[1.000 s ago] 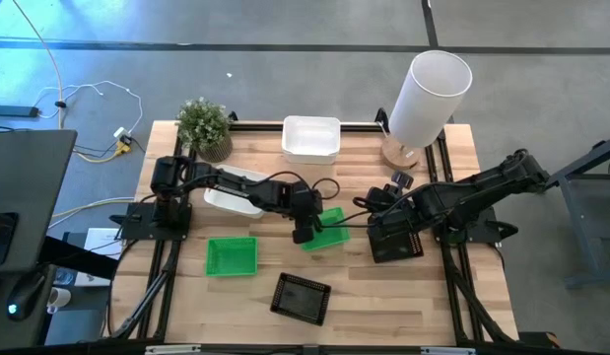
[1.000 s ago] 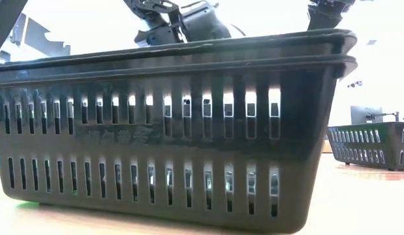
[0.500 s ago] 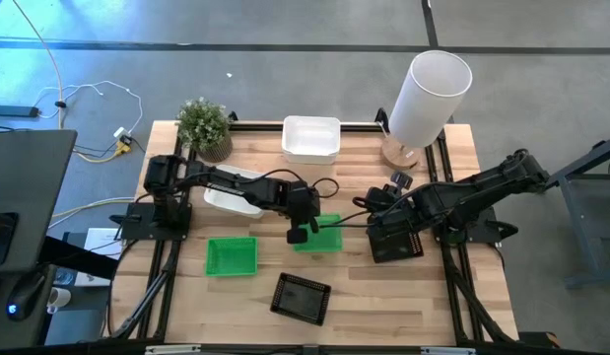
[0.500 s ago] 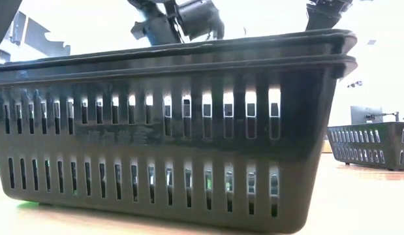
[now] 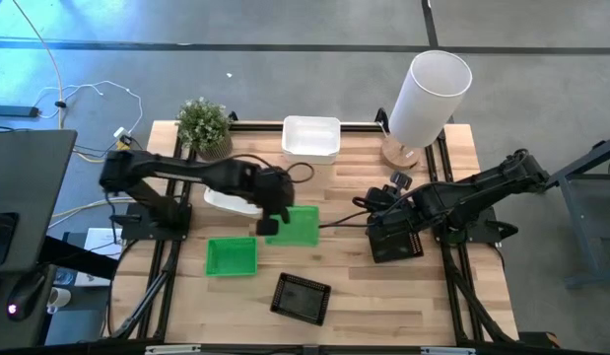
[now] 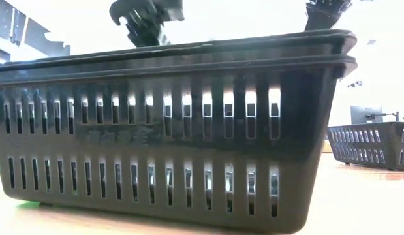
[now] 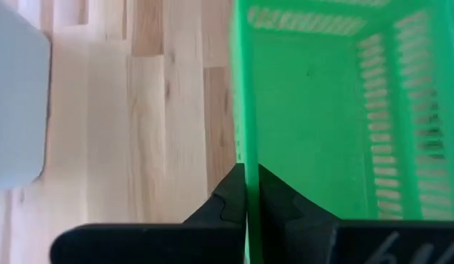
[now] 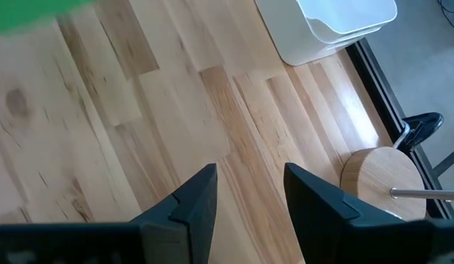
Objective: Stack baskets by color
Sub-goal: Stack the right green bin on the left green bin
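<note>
left tool (image 5: pixel 269 225) is clamped on a green basket's (image 5: pixel 299 226) rim mid-surface, near the other green one (image 5: pixel 232 255) (right tool (image 5: pixel 375 204) hangs open by the black pile (image 5: pixel 395 240)), so sorting looks about halfway, 1 black basket (image 5: pixel 302 298) left loose

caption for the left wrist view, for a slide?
Left gripper pinching the rim of a green basket above the wooden table, a white basket off to the side.
</note>
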You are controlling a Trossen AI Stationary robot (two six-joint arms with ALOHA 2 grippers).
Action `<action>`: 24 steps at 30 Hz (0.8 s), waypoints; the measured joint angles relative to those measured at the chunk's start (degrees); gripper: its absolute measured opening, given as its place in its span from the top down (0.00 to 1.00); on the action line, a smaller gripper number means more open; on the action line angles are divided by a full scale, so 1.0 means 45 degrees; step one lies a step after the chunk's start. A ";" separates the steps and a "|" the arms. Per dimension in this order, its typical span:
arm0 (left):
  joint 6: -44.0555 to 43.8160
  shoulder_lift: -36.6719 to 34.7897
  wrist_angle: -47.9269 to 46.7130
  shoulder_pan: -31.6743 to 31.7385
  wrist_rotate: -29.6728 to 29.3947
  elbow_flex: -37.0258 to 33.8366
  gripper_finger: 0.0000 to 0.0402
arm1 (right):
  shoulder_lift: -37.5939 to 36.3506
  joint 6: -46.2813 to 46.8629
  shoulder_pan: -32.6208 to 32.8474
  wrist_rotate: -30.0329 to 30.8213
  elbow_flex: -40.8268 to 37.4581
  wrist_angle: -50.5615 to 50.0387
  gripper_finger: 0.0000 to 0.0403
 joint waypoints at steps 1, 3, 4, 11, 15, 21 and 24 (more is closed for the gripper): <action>0.0000 -0.0367 -0.0390 -0.0021 0.0104 -0.0004 1.00 | -0.0005 0.0000 0.0000 0.0009 0.0000 0.0029 0.64; -0.0066 -0.1094 -0.1016 -0.0125 0.0173 -0.0005 1.00 | -0.0001 -0.0004 0.0000 -0.0009 0.0000 0.0070 0.64; -0.0125 -0.1470 -0.1263 -0.0171 0.0176 0.0002 1.00 | 0.0000 -0.0005 0.0000 -0.0012 0.0000 0.0074 0.64; -0.0920 -0.3489 -0.3430 -0.0830 0.0178 0.0000 1.00 | 0.0000 0.0015 0.0000 -0.0062 0.0000 0.0137 0.64; -0.1188 -0.4388 -0.3475 -0.1497 0.0193 -0.0509 1.00 | 0.0000 0.0013 0.0000 -0.0071 0.0000 0.0239 0.64; -0.2931 -0.5779 -0.2599 -0.2297 0.0025 -0.2815 1.00 | 0.0000 -0.0005 0.0000 -0.0069 0.0000 0.0301 0.64; -0.3891 -0.6360 -0.2073 -0.2692 0.0084 -0.3993 1.00 | 0.0000 -0.0024 0.0000 -0.0069 0.0000 0.0304 0.64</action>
